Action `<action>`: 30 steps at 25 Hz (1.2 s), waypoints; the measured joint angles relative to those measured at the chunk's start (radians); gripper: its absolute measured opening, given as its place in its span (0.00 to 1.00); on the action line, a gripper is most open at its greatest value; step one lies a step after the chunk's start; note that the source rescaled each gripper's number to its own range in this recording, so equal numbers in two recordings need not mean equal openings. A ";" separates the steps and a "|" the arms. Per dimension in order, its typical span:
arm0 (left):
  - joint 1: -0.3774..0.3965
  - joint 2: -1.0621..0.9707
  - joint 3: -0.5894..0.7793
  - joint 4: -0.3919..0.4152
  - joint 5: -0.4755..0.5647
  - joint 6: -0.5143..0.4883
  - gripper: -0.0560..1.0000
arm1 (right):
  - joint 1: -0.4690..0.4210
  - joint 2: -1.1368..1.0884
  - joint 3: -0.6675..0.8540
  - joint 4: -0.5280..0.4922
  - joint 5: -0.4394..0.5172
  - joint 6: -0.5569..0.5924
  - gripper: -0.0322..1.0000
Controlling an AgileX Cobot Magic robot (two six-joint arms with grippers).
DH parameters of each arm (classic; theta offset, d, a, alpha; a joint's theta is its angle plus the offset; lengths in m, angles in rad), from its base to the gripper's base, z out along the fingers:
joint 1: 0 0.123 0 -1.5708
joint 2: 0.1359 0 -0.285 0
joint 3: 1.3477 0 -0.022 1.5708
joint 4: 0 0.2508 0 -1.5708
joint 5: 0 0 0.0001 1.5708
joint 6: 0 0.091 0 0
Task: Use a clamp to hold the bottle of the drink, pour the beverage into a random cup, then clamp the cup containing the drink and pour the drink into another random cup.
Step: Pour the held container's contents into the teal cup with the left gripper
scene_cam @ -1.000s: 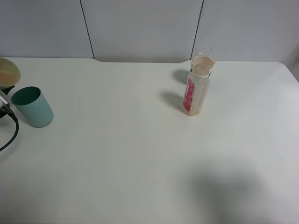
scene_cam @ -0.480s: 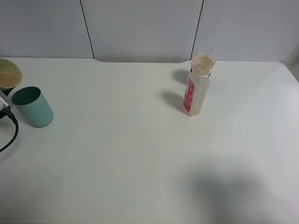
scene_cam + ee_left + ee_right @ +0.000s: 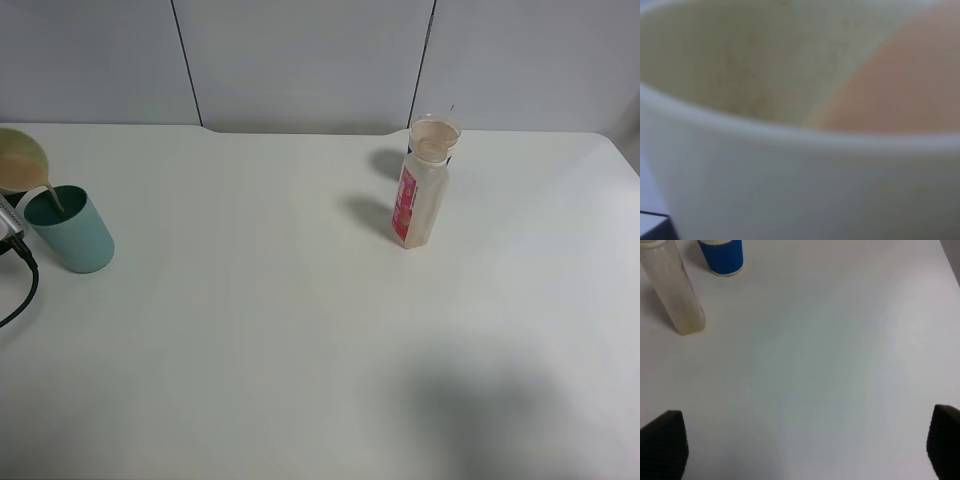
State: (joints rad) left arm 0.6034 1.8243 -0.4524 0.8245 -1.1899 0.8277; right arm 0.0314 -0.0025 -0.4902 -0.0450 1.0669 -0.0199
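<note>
The pale yellow-green cup (image 3: 18, 160) is at the far left edge of the scene, raised above the surface (image 3: 300, 330) and tilted toward the right. A thin stream of the pale tan beverage (image 3: 52, 197) falls from its lower lip into the teal cup (image 3: 70, 230). The teal cup stands upright on the surface, just beside and a little nearer than the tilted cup.

In the left wrist view the yellow-green cup (image 3: 765, 170) fills almost the whole picture, very close and blurred, and the tan beverage (image 3: 900, 85) lies against one side of its inner wall. The left tool itself is hidden in this view; only a small part of its metal body and a black cable (image 3: 25, 275) show at the left edge of the high view. Its fingers are pressed together on the yellow-green cup.

Well apart, at the far right of the middle, the clear bottle (image 3: 418, 200) with the red-pink label stands upright on the surface. Directly behind it, on the far side, stands a blue-and-white cup (image 3: 721, 256), mostly covered by the bottle in the high view.

The right tool (image 3: 805, 445) hangs above a bare part of the surface, its two black fingertips (image 3: 662, 445) spread wide and holding nothing. The bottle and the blue cup are well apart from it.
</note>
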 joint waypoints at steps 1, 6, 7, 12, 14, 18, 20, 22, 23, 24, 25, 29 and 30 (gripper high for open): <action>0.000 0.000 0.000 0.000 0.000 0.000 0.07 | 0.000 0.000 0.000 0.000 0.000 0.000 0.91; 0.000 0.000 0.000 0.000 0.000 0.005 0.07 | 0.000 0.000 0.000 0.000 0.000 0.000 0.91; 0.000 0.000 0.000 0.000 0.000 0.005 0.07 | 0.000 0.000 0.000 0.000 0.000 0.000 0.91; 0.000 0.000 0.000 0.000 0.000 0.022 0.07 | 0.000 0.000 0.000 0.000 0.000 0.001 0.91; 0.000 0.000 0.000 0.000 0.000 0.028 0.07 | 0.000 0.000 0.000 0.000 0.000 0.001 0.91; 0.000 0.000 0.000 -0.002 0.000 0.036 0.07 | 0.000 0.000 0.000 0.000 0.000 0.001 0.91; 0.000 0.000 0.000 -0.003 0.000 0.040 0.07 | 0.000 0.000 0.000 0.000 0.000 0.001 0.91; 0.000 0.000 0.000 -0.003 0.000 0.052 0.07 | 0.000 0.000 0.000 0.000 0.000 0.001 0.91; 0.000 0.000 0.000 -0.008 0.000 0.054 0.07 | 0.000 0.000 0.000 0.000 0.000 0.001 0.91; 0.000 0.000 0.000 -0.008 0.000 0.054 0.07 | 0.000 0.000 0.000 0.000 0.000 0.001 0.91; 0.000 0.000 0.000 -0.014 0.000 0.054 0.07 | 0.000 0.000 0.000 0.000 0.000 0.001 0.91; 0.000 0.000 0.000 -0.044 0.000 0.058 0.07 | 0.000 0.000 0.000 0.000 0.000 0.001 0.91; 0.000 0.000 0.000 -0.044 0.000 0.058 0.07 | 0.000 0.000 0.000 0.000 0.000 0.001 0.91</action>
State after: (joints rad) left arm 0.6034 1.8243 -0.4524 0.7802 -1.1899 0.8861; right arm 0.0314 -0.0025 -0.4902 -0.0450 1.0669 -0.0191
